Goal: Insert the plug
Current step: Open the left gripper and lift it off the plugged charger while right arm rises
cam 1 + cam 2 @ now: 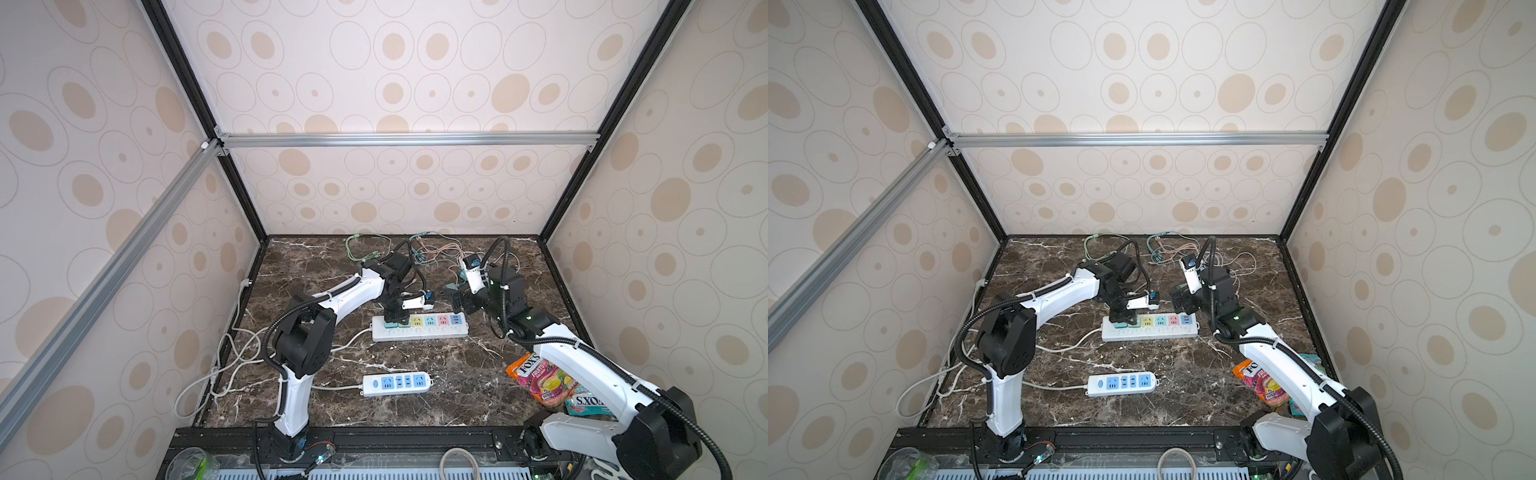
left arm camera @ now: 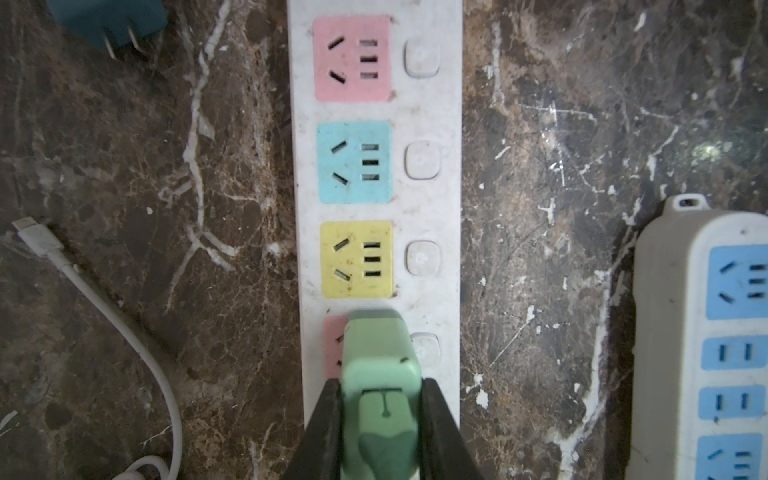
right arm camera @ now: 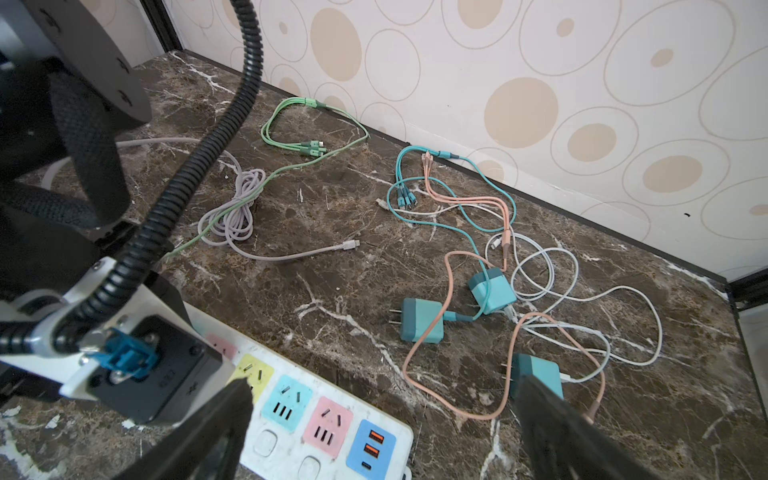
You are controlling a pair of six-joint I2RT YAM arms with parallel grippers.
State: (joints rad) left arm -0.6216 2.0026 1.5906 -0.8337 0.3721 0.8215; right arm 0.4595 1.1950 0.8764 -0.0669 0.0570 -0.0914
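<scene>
A cell walled in dotted panels encloses a dark marble tabletop [image 1: 457, 395]. The left arm [image 1: 345, 297] reaches inward with its elbow bent and its wrist pointing straight down over the left end of the multicoloured power strip [image 1: 419, 332]. The right arm [image 1: 582, 357] extends toward the strip's right end. The right gripper [image 1: 455, 297] is raised, jaws spread wide and holding nothing. The left gripper [image 2: 380, 386] pinches the green plug [image 2: 380, 353], which stands on the pink socket [image 2: 332, 345] beside the yellow socket [image 2: 356, 258]. It looks seated, but this cannot be confirmed. Teal chargers [image 3: 422, 326] lie behind the strip.
</scene>
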